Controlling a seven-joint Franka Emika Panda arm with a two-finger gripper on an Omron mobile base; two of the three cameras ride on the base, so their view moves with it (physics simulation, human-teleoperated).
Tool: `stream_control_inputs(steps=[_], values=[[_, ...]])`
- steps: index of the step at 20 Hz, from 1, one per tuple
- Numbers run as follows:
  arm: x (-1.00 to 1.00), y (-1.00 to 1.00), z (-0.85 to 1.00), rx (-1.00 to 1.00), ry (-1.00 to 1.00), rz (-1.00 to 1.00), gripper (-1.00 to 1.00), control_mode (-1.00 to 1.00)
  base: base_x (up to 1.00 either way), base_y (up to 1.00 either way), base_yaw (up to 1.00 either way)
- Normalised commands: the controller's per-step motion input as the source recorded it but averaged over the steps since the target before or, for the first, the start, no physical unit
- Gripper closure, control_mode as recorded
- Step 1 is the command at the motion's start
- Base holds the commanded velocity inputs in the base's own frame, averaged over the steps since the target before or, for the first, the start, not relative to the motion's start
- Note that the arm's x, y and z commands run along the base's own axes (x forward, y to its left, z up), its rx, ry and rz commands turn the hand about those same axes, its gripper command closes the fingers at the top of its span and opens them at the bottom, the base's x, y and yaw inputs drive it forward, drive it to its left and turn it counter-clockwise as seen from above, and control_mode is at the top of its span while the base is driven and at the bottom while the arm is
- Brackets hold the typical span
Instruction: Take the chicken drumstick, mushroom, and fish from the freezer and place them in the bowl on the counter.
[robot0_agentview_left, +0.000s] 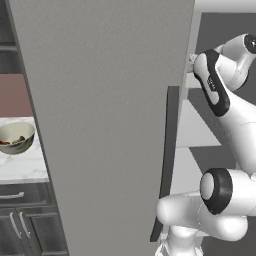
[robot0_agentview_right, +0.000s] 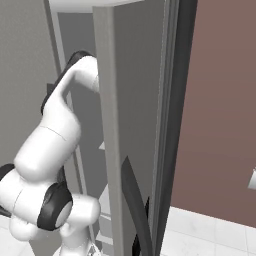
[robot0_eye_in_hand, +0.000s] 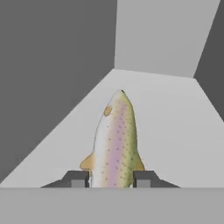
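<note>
Slippage was your risk: the pincer (robot0_eye_in_hand: 111, 179) had closed on the speckled, pink-striped fish's (robot0_eye_in_hand: 114, 138) body just behind the front fins.

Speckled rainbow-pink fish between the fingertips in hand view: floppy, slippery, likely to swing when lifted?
The speckled pink-green fish lies straight on the pale grey freezer shelf, so probably stiff. Its smooth, tapering flanks could slip through the gripper. Gripped near the middle, the long body may droop or swing.
</note>
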Motion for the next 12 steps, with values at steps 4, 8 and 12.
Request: stream_control_inputs(steps=[4,8,12], values=[[-1.00,0.00,-0.53,0.00,-0.05,-0.04,1.00,-1.00,0.00,0.00,0.00],[-1.00,0.00,-0.87,-0.01,0.00,-0.04,1.00,-1.00,0.00,0.00,0.00],[-1.00,0.01,-0.85,0.00,0.11,-0.05,1.00,-1.00,0.00,0.00,0.00]])
